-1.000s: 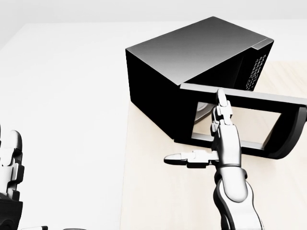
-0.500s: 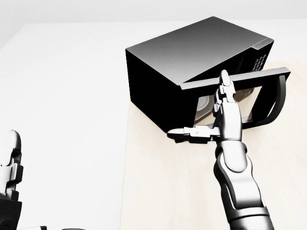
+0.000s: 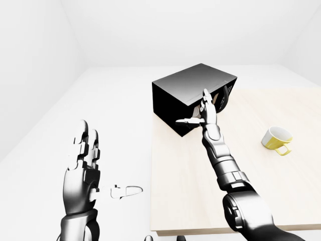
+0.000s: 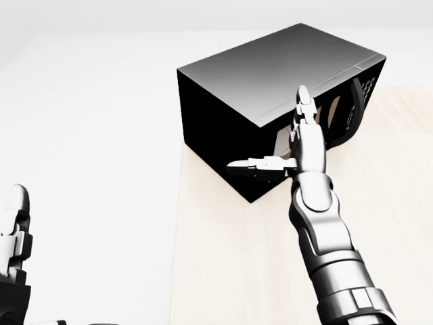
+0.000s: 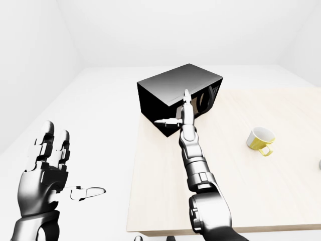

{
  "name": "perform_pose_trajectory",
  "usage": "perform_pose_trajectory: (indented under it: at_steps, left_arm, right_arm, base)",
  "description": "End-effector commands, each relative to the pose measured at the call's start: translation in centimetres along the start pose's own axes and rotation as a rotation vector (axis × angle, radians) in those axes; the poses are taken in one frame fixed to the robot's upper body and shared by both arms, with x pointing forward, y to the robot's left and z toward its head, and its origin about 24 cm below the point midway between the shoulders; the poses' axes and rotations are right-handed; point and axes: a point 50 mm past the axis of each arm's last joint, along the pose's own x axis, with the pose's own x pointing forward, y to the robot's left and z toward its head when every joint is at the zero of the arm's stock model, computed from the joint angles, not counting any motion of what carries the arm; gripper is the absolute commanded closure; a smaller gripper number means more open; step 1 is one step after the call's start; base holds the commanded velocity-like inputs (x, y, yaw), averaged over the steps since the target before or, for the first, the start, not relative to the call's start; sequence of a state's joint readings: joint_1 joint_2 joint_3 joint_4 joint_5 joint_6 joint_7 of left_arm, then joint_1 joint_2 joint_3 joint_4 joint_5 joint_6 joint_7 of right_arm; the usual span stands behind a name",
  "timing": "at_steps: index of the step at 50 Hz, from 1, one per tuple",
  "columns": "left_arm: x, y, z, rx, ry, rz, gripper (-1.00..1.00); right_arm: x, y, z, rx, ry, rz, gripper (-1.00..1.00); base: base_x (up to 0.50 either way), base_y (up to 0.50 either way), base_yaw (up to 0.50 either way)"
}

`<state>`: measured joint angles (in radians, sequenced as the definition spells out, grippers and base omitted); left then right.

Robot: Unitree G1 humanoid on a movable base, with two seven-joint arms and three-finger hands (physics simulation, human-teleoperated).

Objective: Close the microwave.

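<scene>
The black microwave (image 4: 270,74) stands at the top left corner of the pale wooden table (image 4: 230,271). Its door (image 4: 338,112) is almost against the body, with only a narrow wedge of the inside showing beside my hand. My right hand (image 4: 270,132) is open, its straight fingers (image 4: 302,115) laid flat on the door's outer face and its thumb pointing left. My left hand (image 3: 108,165) hangs open, off the table's left side and low in the left-eye view, far from the microwave.
A yellow mug (image 3: 277,139) stands upright at the right of the table in the left-eye view. The table's left edge (image 4: 177,237) runs down from below the microwave. White floor and walls surround everything.
The door has swung from wide open to nearly shut. My right hand has travelled up and in with it, staying flat on the door. The left hand has hardly moved.
</scene>
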<state>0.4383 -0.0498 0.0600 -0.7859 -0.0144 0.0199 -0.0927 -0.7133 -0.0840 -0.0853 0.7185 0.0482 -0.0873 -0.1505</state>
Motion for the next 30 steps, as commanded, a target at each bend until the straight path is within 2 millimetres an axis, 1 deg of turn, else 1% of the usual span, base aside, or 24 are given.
perform_pose_trajectory:
  at_steps: [1, 6, 14, 18, 22, 24, 25, 28, 30]
  left_arm:
    - [0.0, 0.1, 0.1, -0.001, -0.003, 0.001, -1.0]
    - [0.0, 0.1, 0.1, 0.001, -0.003, 0.003, -1.0]
    - [0.1, 0.1, 0.0, 0.003, 0.0, 0.004, -1.0]
    - [0.0, 0.0, 0.0, 0.004, -0.001, 0.004, -1.0]
    - [0.0, 0.0, 0.0, 0.004, 0.0, 0.004, -1.0]
    - [0.0, 0.0, 0.0, 0.004, -0.001, 0.004, -1.0]
    - [0.0, 0.0, 0.0, 0.004, 0.0, 0.004, -1.0]
    - [0.0, 0.0, 0.0, 0.005, 0.0, 0.003, -1.0]
    - [0.0, 0.0, -0.1, 0.006, 0.001, 0.004, -1.0]
  right_arm:
    - [2.1, 1.8, 1.6, 0.022, 0.038, 0.045, -1.0]
    - [2.4, 2.3, 1.4, 0.031, 0.079, 0.059, -1.0]
    - [2.5, 2.3, 1.6, 0.032, 0.071, 0.061, -1.0]
    - [2.4, 2.0, 1.8, 0.03, 0.052, 0.055, -1.0]
    - [2.0, 1.6, 2.4, 0.014, -0.006, 0.04, -1.0]
    - [1.5, 1.4, 3.2, 0.021, -0.066, 0.044, -1.0]
    - [0.9, 1.2, 3.6, 0.001, -0.102, 0.037, -1.0]
    - [-0.8, 0.7, 3.8, -0.003, -0.113, 0.041, -1.0]
    - [-2.7, 0.1, 4.0, -0.023, -0.153, 0.034, -1.0]
  base:
    - [0.01, 0.0, 0.0]
    - [0.01, 0.0, 0.0]
    - [0.01, 0.0, 0.0]
    - [0.01, 0.0, 0.0]
    - [0.01, 0.0, 0.0]
    - [0.01, 0.0, 0.0]
    - [0.0, 0.0, 0.0]
    - [0.0, 0.0, 0.0]
    - [0.0, 0.0, 0.0]
